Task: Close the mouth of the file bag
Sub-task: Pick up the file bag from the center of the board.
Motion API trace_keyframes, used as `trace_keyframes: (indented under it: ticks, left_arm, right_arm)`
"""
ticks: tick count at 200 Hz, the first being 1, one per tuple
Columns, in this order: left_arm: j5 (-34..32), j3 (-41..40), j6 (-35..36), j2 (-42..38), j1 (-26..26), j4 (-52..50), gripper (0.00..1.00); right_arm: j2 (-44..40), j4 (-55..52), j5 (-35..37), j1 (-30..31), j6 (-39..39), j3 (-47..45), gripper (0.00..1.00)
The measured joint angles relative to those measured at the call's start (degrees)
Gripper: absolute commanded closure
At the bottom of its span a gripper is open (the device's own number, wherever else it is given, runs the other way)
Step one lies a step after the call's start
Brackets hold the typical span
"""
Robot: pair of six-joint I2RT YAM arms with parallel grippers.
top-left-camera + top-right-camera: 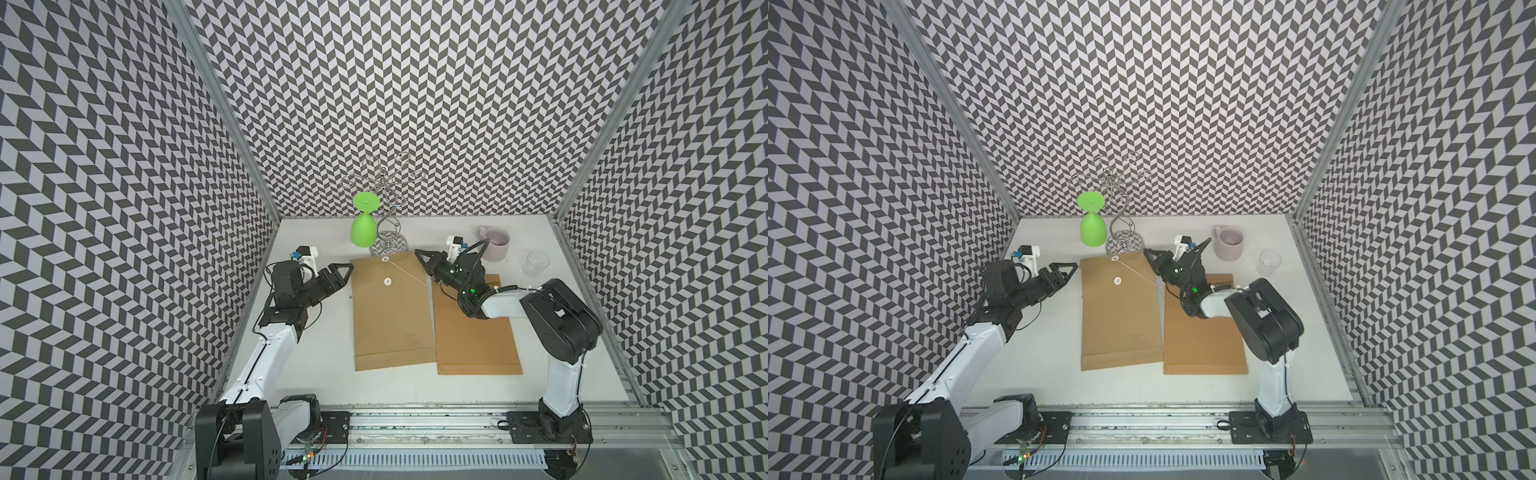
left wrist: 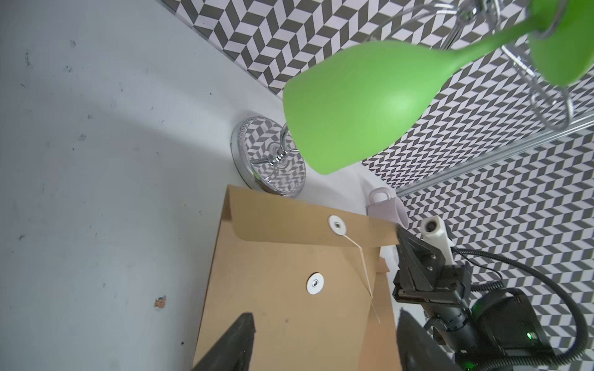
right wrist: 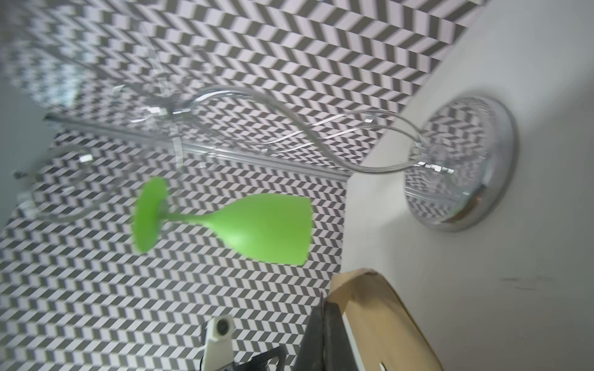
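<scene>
right tool (image 1: 417, 251) clamping flap (image 2: 289, 221) corner of brown kraft-paper file bag (image 1: 390, 316) | left tool (image 1: 348, 272) gaping apart | advising easing flap down flat, slowly

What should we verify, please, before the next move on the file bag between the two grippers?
1. Flap folded over the mouth of the file bag: ok.
2. String wound around the lower button: not ok; it trails loose.
3. Left gripper open: ok, beside the bag's edge.
4. Right gripper holding the flap corner: cannot tell; it is shut there.
5. Clearance from the rack base: not ok; it sits right at the bag's top edge.
</scene>
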Motion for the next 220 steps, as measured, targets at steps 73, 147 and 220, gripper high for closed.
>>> trace_keyframes:
  ticks: [73, 147, 220]
  left_arm:
    - [13.14, -8.24, -15.63, -0.94, 3.72, 24.26, 0.26]
    - [14.16, -8.74, -8.33, -1.97, 3.17, 24.57, 0.49]
    - [14.67, -7.28, -3.63, 1.49, 2.08, 26.82, 0.84]
  right_arm:
    - [-9.55, 0.02, -4.61, 0.5, -7.52, -5.22, 1.0]
    - [-9.55, 0.68, -6.73, 0.33, -7.37, -5.53, 1.0]
    - [-10.64, -0.07, -10.38, 0.35, -6.93, -5.22, 1.0]
